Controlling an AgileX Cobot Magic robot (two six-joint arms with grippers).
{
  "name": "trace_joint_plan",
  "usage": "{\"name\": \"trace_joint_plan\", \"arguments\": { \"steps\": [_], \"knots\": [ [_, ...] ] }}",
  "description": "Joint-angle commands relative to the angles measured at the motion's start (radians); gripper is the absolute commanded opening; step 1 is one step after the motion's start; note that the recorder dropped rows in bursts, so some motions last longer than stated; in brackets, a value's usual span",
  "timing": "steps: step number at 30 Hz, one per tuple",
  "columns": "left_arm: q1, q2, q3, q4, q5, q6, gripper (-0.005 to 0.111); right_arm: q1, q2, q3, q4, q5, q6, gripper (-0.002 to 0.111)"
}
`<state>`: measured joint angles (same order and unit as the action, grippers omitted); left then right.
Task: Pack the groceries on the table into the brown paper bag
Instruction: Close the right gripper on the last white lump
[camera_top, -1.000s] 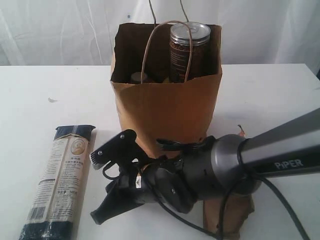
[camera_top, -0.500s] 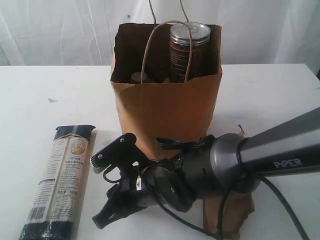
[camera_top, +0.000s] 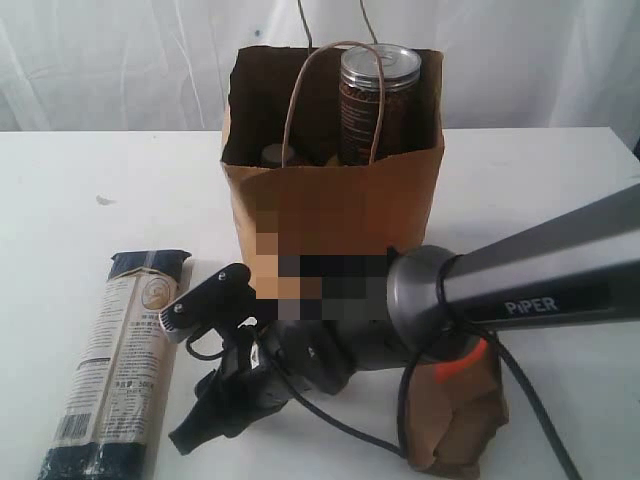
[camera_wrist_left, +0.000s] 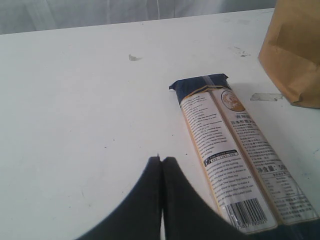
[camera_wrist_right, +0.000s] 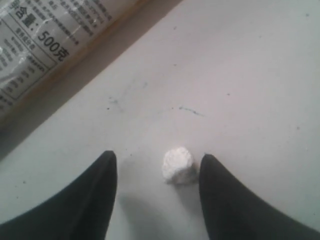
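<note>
Right arm low across the front, my right pincer (camera_top: 176, 378) parted and empty just beside the pasta packet (camera_top: 115, 370).
My left pincer (camera_wrist_left: 160, 165) is pinched closed over the worktop (camera_top: 60, 180); brown pouch (camera_top: 460, 425) under the right arm; brown paper bag (camera_top: 330, 210) upright behind, tin (camera_top: 378, 95) inside.

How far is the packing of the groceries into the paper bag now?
Done: a tall metal-lidded jar stands in the brown paper bag, and another lid shows beside it. In hand: nothing; the right gripper is open over the table, a small white lump between its jaws, and the left gripper is shut and empty. Left: the dark-blue pasta packet and the brown pouch with orange label lie on the table.
</note>
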<state>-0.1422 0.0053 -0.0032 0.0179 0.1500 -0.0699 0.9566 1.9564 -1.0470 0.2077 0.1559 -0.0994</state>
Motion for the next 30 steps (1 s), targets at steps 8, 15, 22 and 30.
{"name": "trace_joint_plan", "arguments": {
  "steps": [8, 15, 22, 30],
  "knots": [
    [-0.001, -0.005, 0.003, -0.010, 0.001, 0.000, 0.000, -0.025, 0.002, -0.011, -0.003, 0.031, 0.017, 0.027],
    [-0.001, -0.005, 0.003, -0.010, 0.001, 0.000, 0.000, -0.025, 0.000, -0.011, -0.003, 0.034, 0.017, 0.014],
    [-0.001, -0.005, 0.003, -0.010, 0.001, 0.000, 0.000, -0.025, -0.078, -0.011, -0.003, 0.106, 0.001, 0.013],
    [-0.001, -0.005, 0.003, -0.010, 0.001, 0.000, 0.000, 0.022, -0.278, -0.011, -0.003, 0.266, -0.062, 0.013]
  ]
}}
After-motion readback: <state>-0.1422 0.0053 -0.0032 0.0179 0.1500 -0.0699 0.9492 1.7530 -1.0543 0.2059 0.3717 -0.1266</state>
